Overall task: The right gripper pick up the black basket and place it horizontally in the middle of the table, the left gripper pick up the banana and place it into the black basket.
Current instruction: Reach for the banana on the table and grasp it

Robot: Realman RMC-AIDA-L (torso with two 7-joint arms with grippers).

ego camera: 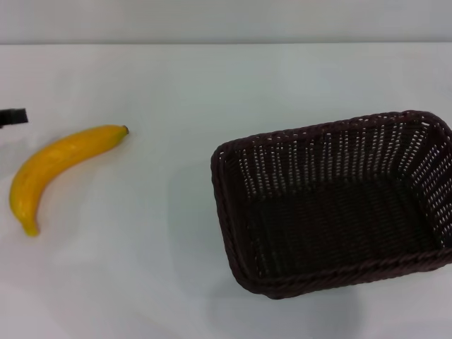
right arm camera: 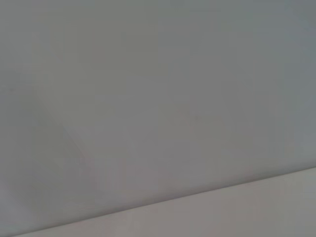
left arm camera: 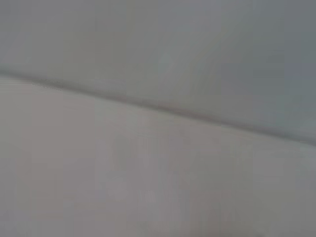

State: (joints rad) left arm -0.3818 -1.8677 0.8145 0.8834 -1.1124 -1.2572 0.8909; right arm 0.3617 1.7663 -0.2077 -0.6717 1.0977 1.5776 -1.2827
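The black basket, a large dark woven wicker basket, stands upright and empty on the right half of the white table, its long side running across the view and slightly skewed. The banana, yellow-orange with a small dark tip, lies on the table at the left, well apart from the basket. Only a small black tip of the left gripper shows at the left edge, just beyond the banana's far end. The right gripper is out of view. Both wrist views show only bare table and wall.
The table's far edge meets a pale wall at the back. Bare tabletop lies between the banana and the basket. The basket's right end reaches the edge of the head view.
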